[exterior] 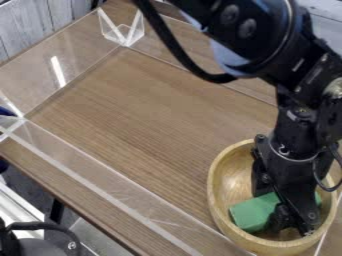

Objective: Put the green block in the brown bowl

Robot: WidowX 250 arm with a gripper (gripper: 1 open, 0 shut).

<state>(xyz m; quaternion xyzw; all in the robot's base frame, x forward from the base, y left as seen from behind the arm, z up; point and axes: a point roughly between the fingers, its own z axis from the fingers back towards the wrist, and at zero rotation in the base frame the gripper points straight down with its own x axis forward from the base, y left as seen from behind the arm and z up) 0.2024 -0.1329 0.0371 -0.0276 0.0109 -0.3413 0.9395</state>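
Note:
The brown bowl (215, 192) sits at the table's near right corner. The green block (251, 214) lies low inside it, close to the bowl's floor, tilted. My black gripper (278, 204) reaches straight down into the bowl and its fingers still clamp the block's right end. Whether the block rests on the bowl's bottom I cannot tell. The arm's dark body hides the bowl's far rim and much of its inside.
The wooden tabletop (134, 110) is fenced by low clear acrylic walls (80, 165). A clear bracket (120, 28) stands at the far left corner. The bulky arm (254, 40) crosses above the table's right half.

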